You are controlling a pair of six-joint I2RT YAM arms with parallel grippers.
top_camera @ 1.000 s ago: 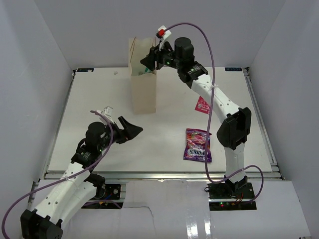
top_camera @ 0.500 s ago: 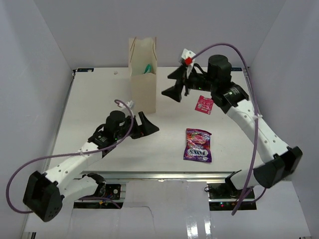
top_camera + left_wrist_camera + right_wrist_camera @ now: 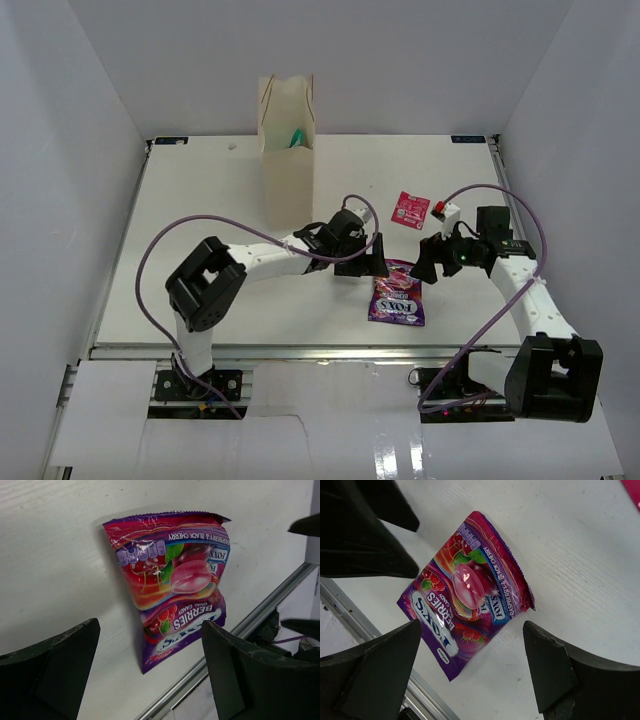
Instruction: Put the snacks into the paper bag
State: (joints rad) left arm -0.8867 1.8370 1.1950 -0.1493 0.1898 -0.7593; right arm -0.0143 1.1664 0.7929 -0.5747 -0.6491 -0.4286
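left gripper (image 3: 368,262) and right gripper (image 3: 428,262) both hover with fingers spread wide, holding nothing. Between them the purple-pink packet (image 3: 397,297) lies flat on the table (image 3: 200,210) — well apart from the upright paper bag (image 3: 288,180).

Purple-pink pkt (image 3: 465,592), both wrist cams: white "FOX'S" logo, "BERRIES" beside it w/ small "CANDY" line. "RASPBERRY & BLACK CHERRY" runs along one edge. Pink-red pkt (image 3: 409,209), top cam: print too small to read.

Table (image 3: 200,220): bag (image 3: 288,190), purple packet (image 3: 400,300), pink packet (image 3: 409,210)
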